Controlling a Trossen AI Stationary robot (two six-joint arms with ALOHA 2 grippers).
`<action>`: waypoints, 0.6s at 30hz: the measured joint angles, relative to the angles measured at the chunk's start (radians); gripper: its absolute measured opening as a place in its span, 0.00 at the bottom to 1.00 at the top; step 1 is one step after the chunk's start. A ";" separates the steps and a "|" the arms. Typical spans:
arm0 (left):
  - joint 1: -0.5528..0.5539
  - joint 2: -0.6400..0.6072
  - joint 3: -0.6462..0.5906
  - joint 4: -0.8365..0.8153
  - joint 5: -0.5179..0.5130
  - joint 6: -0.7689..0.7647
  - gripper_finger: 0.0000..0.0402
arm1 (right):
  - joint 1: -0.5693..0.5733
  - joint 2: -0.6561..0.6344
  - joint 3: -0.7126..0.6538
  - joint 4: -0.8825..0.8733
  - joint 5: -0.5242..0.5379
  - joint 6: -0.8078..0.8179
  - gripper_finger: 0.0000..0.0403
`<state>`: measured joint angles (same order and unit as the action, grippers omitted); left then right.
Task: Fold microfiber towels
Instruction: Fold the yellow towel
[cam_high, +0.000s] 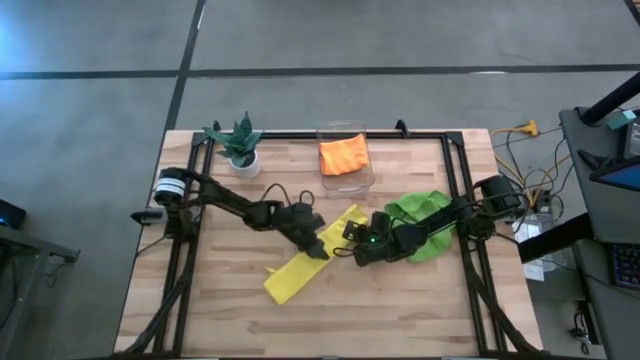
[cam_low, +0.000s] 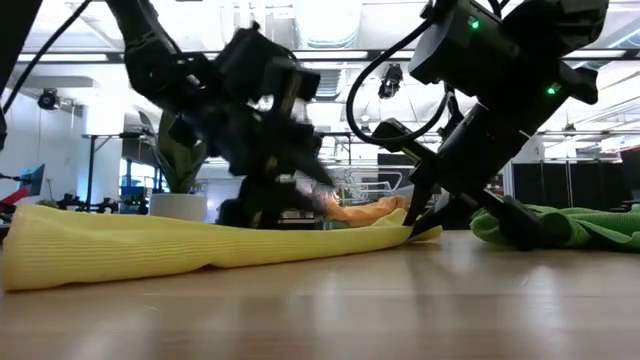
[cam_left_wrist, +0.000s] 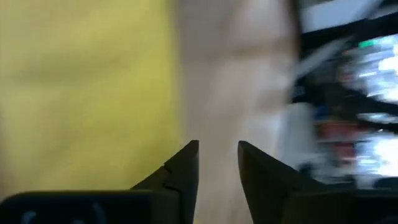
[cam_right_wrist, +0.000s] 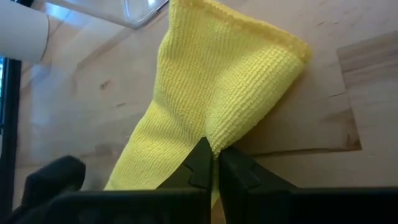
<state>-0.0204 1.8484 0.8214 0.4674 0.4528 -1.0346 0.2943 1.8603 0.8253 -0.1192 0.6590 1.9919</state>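
Observation:
A yellow microfiber towel (cam_high: 305, 258) lies as a long strip slanting across the middle of the table. My right gripper (cam_right_wrist: 214, 155) is shut on it near its far end (cam_high: 352, 215). My left gripper (cam_left_wrist: 217, 149) is closing low over bare wood, close beside the yellow towel's long edge (cam_left_wrist: 168, 93); nothing is between its fingers. A lime green towel (cam_high: 422, 222) lies crumpled under my right arm. An orange towel (cam_high: 343, 154) rests in the clear bin. My right gripper pinches the yellow towel's side edge (cam_right_wrist: 214, 140) between its two fingers, a little back from the far end. The fingers slant down from the table's right. The towel lies on the table, its held end slightly raised (cam_low: 418, 232) and slack.
A clear plastic bin (cam_high: 347, 178) stands at the far middle, a small potted plant (cam_high: 240, 146) at the far left. A dark metal frame (cam_high: 455, 170) runs along the table's sides. Bare wood lies along the near edge (cam_high: 330, 330).

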 joint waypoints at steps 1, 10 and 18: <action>-0.002 0.001 0.011 -0.068 -0.014 0.030 0.22 | 0.001 0.000 0.000 0.001 -0.001 -0.004 0.02; -0.006 0.018 0.036 -0.192 -0.092 0.137 0.07 | 0.007 -0.041 -0.009 0.000 0.051 -0.204 0.02; 0.026 -0.209 0.024 -0.298 -0.173 0.231 0.02 | 0.057 -0.085 0.003 0.042 0.195 -0.413 0.02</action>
<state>0.0060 1.6392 0.8457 0.1693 0.2798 -0.8035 0.3514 1.7751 0.8283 -0.0773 0.8540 1.5786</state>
